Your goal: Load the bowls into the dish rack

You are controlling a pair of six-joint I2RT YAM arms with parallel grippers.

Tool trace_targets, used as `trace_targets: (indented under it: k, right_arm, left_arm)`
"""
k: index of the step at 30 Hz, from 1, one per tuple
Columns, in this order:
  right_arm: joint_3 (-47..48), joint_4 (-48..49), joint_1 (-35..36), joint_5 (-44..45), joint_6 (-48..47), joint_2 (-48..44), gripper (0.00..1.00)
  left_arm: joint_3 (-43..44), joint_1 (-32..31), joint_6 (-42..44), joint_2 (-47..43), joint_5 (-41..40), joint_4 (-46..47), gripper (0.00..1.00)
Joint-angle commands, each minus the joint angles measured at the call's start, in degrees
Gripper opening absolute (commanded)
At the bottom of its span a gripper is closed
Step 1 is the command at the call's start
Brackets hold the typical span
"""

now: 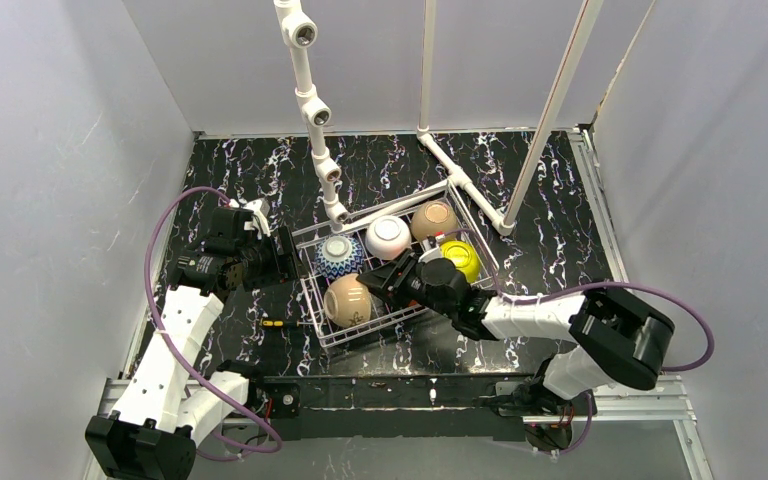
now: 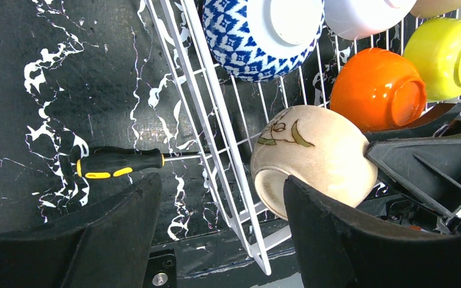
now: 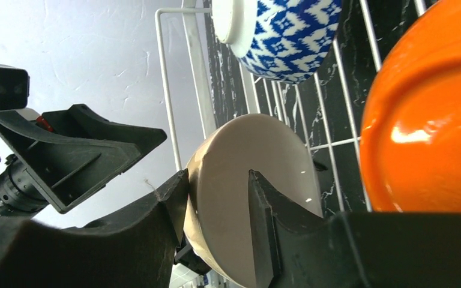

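The dish rack [image 1: 312, 300] is a wire basket in mid-table. In it sit the blue-and-white bowl [image 1: 340, 256], the white bowl [image 1: 387, 237], a tan bowl [image 1: 433, 221] and the yellow-green bowl [image 1: 462, 260]. The orange bowl [image 2: 378, 90] lies beside the yellow-green bowl [image 2: 444, 57]. My right gripper [image 3: 216, 180] is opening around the rim of the second tan bowl [image 3: 246, 144], one finger inside and one outside. That bowl is on its side at the rack's near-left corner [image 1: 347, 300]. My left gripper [image 2: 222, 240] is open and empty, over the rack's left wall [image 2: 210, 138].
A black-and-yellow screwdriver [image 2: 117, 163] lies on the black marbled table just left of the rack, its shaft at the wires. White pipe frame [image 1: 310, 100] rises behind the rack, with another slanted pipe [image 1: 545, 120] at the right. Grey walls enclose the table.
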Motion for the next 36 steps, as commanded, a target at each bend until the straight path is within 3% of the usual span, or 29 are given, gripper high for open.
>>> trace_targets:
  k: [1,21,36]
  right_arm:
    - [1.6,-7.4,-1.6,2.6,-3.2,-2.9,0.49]
    - [9.2,-24.5,-3.4,3.7,-10.1,-6.3,0.58]
    - [15.4,-34.1,-3.4,4.9,-14.4,-6.6,0.59]
  left_arm:
    - [1.5,0.2,0.7,-0.6,0.5,-1.4,0.72]
    - [1.0,0.2,0.6,-0.4,0.8,-1.2,0.72]
    - [0.6,0.2,0.5,0.3,1.1,-0.7,0.72]
